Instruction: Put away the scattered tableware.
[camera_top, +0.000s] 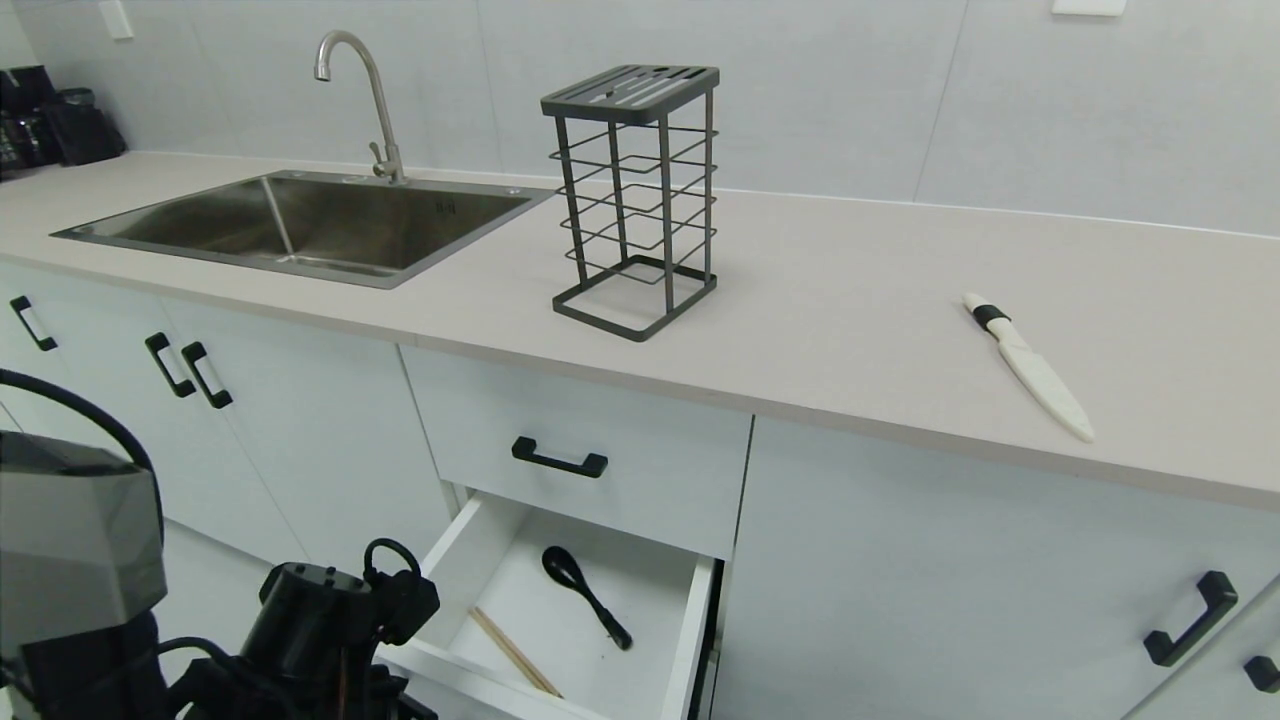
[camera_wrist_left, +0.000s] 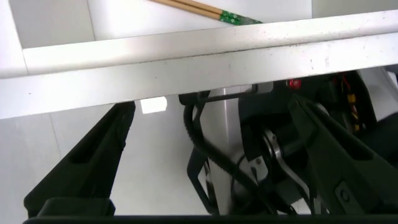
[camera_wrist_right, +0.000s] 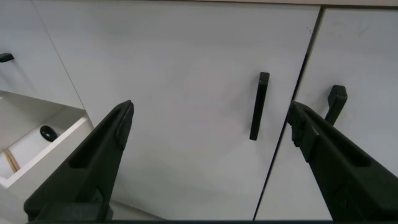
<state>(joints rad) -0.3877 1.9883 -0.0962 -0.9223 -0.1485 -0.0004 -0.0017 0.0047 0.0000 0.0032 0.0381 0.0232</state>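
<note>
Knife (camera_top: 1030, 370) lay on the table (camera_top: 850, 300); left pincer (camera_wrist_left: 211, 106) and right pincer (camera_wrist_right: 211, 107) gaped wide, empty. Gripping its far end would ease slotting it into the rack (camera_top: 634, 200).

My left arm (camera_top: 320, 620) sits low on my left side. My left gripper (camera_wrist_left: 211, 109) has its 2 fingers (camera_wrist_left: 93, 162) spread wide, nothing between them. My right gripper (camera_wrist_right: 211, 109) is spread just as wide and holds nothing.

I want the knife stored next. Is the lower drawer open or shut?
Open: the lower drawer is pulled out below the shut upper drawer, showing a black spoon and chopsticks inside.
</note>
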